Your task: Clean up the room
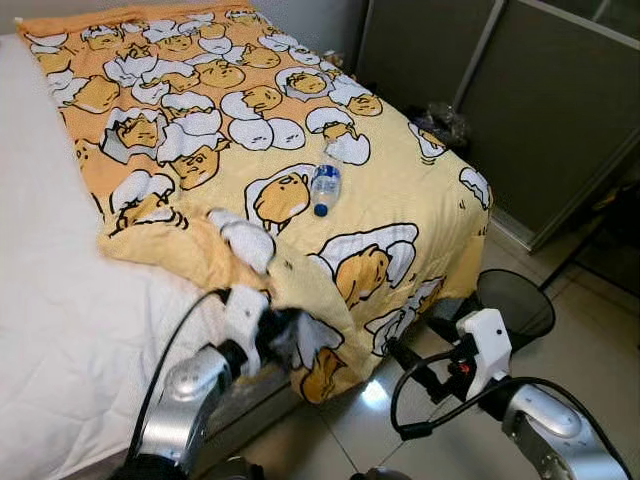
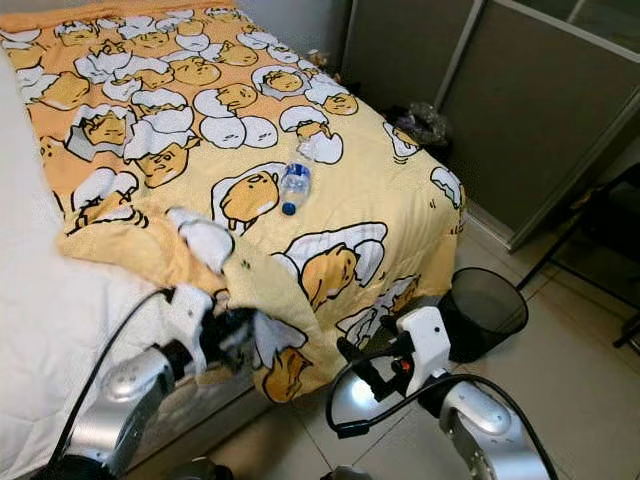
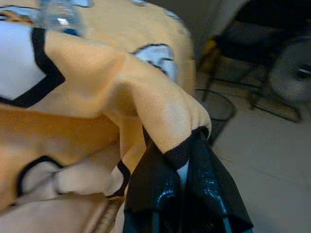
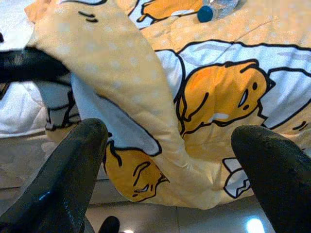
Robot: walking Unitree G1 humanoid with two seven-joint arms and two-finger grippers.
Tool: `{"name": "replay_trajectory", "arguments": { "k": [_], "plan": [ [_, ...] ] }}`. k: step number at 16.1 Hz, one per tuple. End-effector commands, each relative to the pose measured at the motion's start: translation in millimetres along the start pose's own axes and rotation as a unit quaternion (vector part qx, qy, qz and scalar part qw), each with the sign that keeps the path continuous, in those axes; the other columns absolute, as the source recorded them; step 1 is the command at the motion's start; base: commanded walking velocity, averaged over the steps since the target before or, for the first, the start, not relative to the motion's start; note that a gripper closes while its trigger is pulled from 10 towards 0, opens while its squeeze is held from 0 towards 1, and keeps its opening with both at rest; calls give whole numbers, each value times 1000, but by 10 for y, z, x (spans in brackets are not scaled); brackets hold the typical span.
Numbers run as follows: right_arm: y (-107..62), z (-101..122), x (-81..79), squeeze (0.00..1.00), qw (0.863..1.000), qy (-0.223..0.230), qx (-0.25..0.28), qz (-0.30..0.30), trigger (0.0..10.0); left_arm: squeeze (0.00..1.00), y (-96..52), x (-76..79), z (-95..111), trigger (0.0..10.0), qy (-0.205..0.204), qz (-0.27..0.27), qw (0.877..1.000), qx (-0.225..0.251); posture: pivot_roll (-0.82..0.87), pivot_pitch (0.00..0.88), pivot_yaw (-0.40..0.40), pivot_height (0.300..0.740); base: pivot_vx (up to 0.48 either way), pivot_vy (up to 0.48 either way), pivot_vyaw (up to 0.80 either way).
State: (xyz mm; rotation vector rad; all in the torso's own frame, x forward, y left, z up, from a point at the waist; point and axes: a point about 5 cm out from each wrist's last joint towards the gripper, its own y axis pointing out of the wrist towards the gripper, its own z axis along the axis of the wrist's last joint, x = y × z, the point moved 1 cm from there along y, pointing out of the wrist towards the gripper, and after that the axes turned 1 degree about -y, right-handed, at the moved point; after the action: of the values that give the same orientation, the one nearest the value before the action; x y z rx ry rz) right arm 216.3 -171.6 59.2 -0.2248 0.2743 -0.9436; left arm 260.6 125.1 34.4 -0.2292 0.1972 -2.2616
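- Yellow-orange cartoon-print blanket covers most of the bed and hangs over its foot end; we judge it the main item in hand, and it is not yet straight, with a rumpled fold along its near-left edge and one corner drawn up off the hang.
- White quilted mattress lies bare along the robot's left side of the bed, so we judge the bed-making unfinished.
- Grey sliding panels close off the right side of the room, and the floor is pale, glossy tile.
- Black mesh waste bin stands on the floor just beside the bed's foot corner; we cannot tell whether anything is in it.
- Dark crumpled bag or bundle sits in the far corner beside the bed; it is too small to identify.
- Left gripper is clenched on the lifted corner of the blanket at the bed's near edge, cloth pinched between its fingers.
- Right gripper hovers near the hanging foot end with fingers spread wide, holding nothing.
- Clear water bottle with a blue cap lies on its side on the blanket, well apart from both grippers; we judge it yet to be cleared, probably to the bin.
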Motion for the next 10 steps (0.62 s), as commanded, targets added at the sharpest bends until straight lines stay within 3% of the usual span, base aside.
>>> {"name": "replay_trajectory", "arguments": {
  "k": [1, 4, 9, 10],
  "plan": [
    [-52, 40, 30, 0, 1000, 0, 5, 0, 10000, 0, 22, 70, 80, 0, 14, -31, 999, 20, -72, 12, -69, 723, 0, 0, 0],
    [-77, 66, 80, 0, 1000, 3, 11, -4, 10000, 0, 2, 88, 112, 0, 38, -56, 997, 26, -68, 14, -68, 723, 0, 0, 0],
    [-122, 112, 177, 0, 1000, 8, 16, -13, 10000, 0, -27, 85, 149, 0, 27, -76, 996, 37, -74, 9, -64, 723, 0, 0, 0],
    [-127, 113, 187, 0, 1000, 8, 16, -13, 10000, 0, -38, 90, 161, 0, 41, -77, 995, 41, -77, 8, -63, 723, 0, 0, 0]
  ]
}}
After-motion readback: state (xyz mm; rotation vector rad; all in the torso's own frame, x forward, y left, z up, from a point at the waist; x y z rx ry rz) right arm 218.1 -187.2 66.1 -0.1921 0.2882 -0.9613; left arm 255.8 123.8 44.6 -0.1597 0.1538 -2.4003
